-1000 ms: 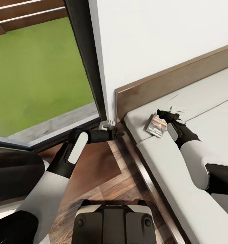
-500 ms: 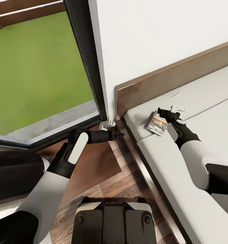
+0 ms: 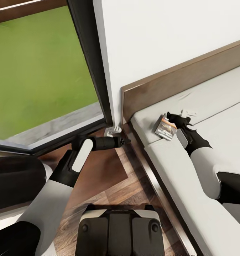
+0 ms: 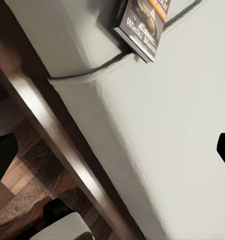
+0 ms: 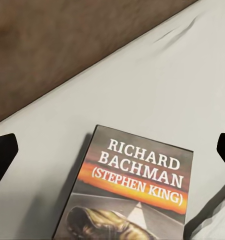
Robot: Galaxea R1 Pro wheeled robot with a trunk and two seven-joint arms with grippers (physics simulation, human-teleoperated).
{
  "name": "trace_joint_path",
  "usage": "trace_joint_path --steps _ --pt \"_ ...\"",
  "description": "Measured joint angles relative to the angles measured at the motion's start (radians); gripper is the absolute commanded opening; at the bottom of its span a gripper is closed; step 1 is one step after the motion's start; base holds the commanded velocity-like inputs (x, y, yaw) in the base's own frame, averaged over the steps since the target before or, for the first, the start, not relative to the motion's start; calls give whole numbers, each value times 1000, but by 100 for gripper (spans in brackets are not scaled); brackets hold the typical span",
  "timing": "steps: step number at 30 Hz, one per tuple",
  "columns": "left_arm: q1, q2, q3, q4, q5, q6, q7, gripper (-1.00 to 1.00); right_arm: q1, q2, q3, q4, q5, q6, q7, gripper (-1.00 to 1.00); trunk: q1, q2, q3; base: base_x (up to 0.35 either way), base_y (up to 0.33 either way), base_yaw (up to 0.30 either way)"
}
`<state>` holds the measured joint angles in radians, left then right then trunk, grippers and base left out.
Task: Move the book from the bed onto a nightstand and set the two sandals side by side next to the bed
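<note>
From our head camera we look down at the corner of the bed. The book lies flat on the grey mattress, near the dark brown headboard and close to the bed's near edge. Our right hand rests over the mattress just beside the book, at its far side. We cannot tell from here if it touches the book. Our left hand reaches out low over the wood floor, near the corner of the bed frame and the bottom of the window. It is small and dark here, so we cannot tell if it is open or closed. Green grass shows through the glass. From our left wrist camera we see the book on the mattress, sitting by a fold in the sheet, with the brown bed frame beside the floor. From our right wrist camera the book is very close, with white letters and an orange band on its cover. The two dark fingers stand wide apart, one at each side, with the book between them, so this hand is open and holds nothing.
</note>
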<state>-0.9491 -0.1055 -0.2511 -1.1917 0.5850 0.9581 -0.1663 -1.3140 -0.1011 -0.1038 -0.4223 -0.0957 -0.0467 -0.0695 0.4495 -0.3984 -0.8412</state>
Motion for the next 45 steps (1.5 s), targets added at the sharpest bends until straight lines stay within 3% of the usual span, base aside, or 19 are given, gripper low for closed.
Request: trace_joint_path --steps 9,26,45 --pt "0 0 0 0 0 0 0 100 0 -7 -2 -1 -1 -21 0 100 0 0 -14 0 0 0" --pt "0 0 0 1 -1 -1 0 100 0 -15 -104 -6 0 -64 0 100 0 0 -42 0 0 0" --pt "0 0 0 2 -1 -1 0 100 0 -11 -111 -71 -1 -63 0 100 0 0 -72 0 0 0"
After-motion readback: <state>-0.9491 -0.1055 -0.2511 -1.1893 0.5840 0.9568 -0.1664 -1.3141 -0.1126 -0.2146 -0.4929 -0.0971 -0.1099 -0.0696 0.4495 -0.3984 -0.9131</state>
